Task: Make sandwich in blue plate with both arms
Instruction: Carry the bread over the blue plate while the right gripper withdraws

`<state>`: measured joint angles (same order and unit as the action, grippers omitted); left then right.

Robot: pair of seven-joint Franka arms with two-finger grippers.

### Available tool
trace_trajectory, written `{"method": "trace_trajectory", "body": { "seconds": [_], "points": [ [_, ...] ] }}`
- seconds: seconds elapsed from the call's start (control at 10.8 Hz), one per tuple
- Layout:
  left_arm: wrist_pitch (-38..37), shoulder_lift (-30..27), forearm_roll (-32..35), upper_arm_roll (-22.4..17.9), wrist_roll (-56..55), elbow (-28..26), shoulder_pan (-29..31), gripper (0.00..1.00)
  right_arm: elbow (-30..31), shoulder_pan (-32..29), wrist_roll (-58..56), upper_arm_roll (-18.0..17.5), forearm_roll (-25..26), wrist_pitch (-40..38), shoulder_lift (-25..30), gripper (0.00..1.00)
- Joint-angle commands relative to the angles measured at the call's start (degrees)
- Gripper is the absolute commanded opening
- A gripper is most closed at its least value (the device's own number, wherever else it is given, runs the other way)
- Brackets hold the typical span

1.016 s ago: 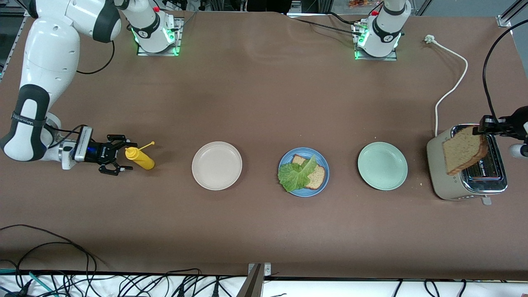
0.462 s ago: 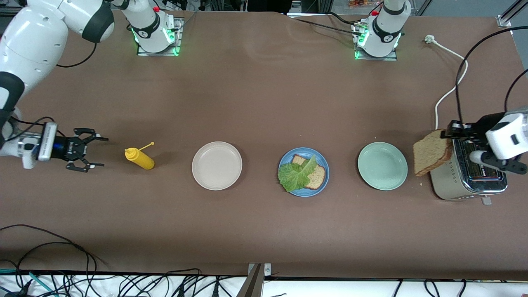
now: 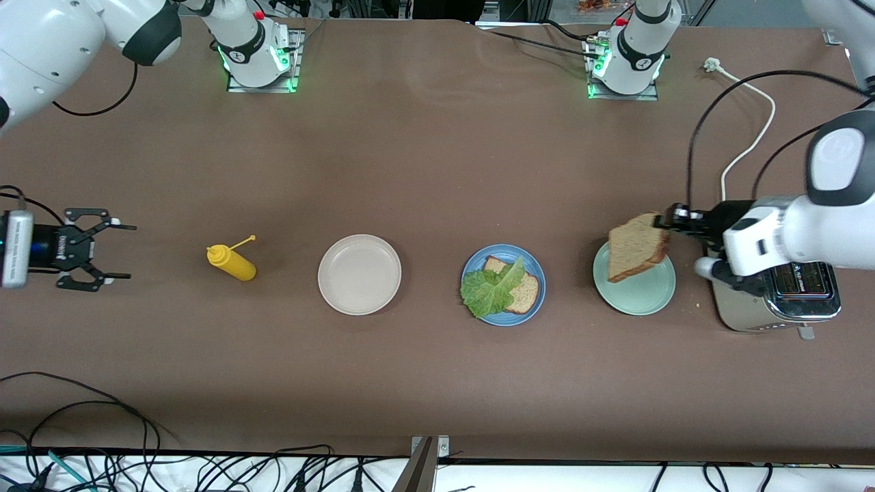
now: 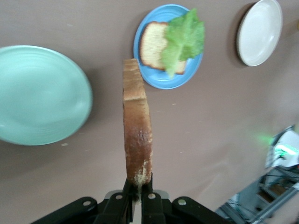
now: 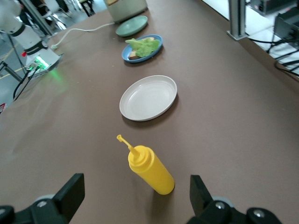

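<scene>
The blue plate [image 3: 535, 306] [image 4: 154, 80] [image 5: 154, 48] sits mid-table with one brown bread slice [image 3: 523, 292] and a crinkled green lettuce leaf [image 3: 489, 290] [image 4: 183, 38] on it. My left gripper [image 3: 666, 221] [image 4: 138, 186] is shut on the crust edge of a second bread slice [image 3: 636, 253] [image 4: 137, 126], which hangs edge-on over the mint-green plate [image 3: 645, 301] [image 4: 39, 95]. My right gripper [image 3: 117, 251] [image 5: 135, 198] stands open with nothing between its fingers, at the right arm's end of the table, apart from the yellow bottle.
A yellow squeeze bottle [image 3: 232, 262] [image 5: 150, 169] stands between my right gripper and the beige plate [image 3: 359, 274] [image 5: 148, 97]. A silver toaster [image 3: 779, 301] with a white cord [image 3: 748, 143] sits at the left arm's end. Cables [image 3: 102, 437] lie along the table's near edge.
My left gripper carried the bread slice from above the toaster to over the mint-green plate. My right gripper drew back from the yellow bottle toward the table's end, still open.
</scene>
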<state>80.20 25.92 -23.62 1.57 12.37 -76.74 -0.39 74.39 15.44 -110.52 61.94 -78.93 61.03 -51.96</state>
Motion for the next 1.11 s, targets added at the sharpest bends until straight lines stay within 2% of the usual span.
{"method": "trace_trajectory", "body": {
  "seconds": [0.0,0.18,0.37,0.65,0.83,1.02],
  "points": [
    [2.85,2.90,-10.27,-0.61,-3.93,-0.25,-3.38,0.00,-10.73,0.64,19.66,3.28,4.99,-2.92,2.99,1.00],
    [6.88,5.53,-16.51,-0.61,-4.63,-1.30,-5.14,0.00,-15.92,0.73,31.98,3.28,6.68,-4.25,4.24,1.00],
    [11.80,9.48,-23.98,-0.61,-4.46,-2.62,-7.07,0.00,-19.62,0.99,39.38,2.75,6.59,-4.25,4.24,1.00],
    [16.82,14.85,-33.83,-0.61,-4.55,-2.54,-8.22,0.00,-19.20,0.91,45.72,-7.06,6.51,-1.80,4.15,1.00],
    [19.98,16.35,-35.53,-0.61,-4.63,-2.45,-9.27,0.00,-19.02,0.56,49.76,-12.17,5.98,0.05,4.15,1.00],
    [21.40,17.58,-35.53,-0.61,-4.11,-2.27,-9.63,0.00,-19.02,-0.66,54.86,-19.62,5.28,3.29,4.67,1.00]
  ]
}}
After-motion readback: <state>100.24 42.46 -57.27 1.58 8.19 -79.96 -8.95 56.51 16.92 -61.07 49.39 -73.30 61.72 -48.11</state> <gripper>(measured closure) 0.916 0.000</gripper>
